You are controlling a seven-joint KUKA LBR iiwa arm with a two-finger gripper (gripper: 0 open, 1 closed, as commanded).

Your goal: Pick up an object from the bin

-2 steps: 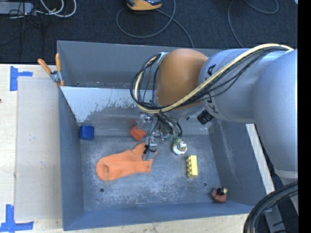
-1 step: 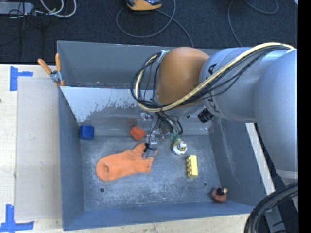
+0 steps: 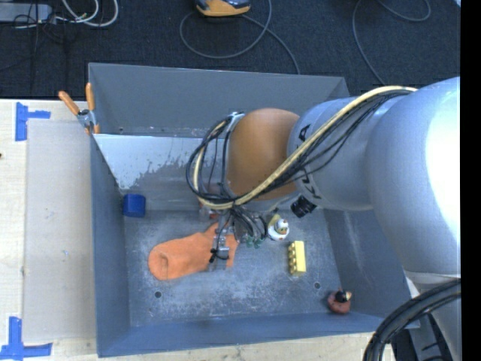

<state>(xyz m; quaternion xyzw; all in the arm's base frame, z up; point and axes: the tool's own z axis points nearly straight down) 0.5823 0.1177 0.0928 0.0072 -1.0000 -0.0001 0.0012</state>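
Note:
An orange sock-like cloth (image 3: 179,258) lies flat in the middle of the bin floor, its wide end to the left. My gripper (image 3: 221,251) is down at the cloth's right end, right on top of the fabric. A small white and yellow round piece (image 3: 279,229) sits just right of the gripper, and a yellow toy brick (image 3: 297,258) lies a little further right.
A blue cube (image 3: 134,205) rests by the left wall. A small brown and red thing (image 3: 339,301) lies in the near right corner. The arm with its orange cover and cables hangs over the bin's middle and right.

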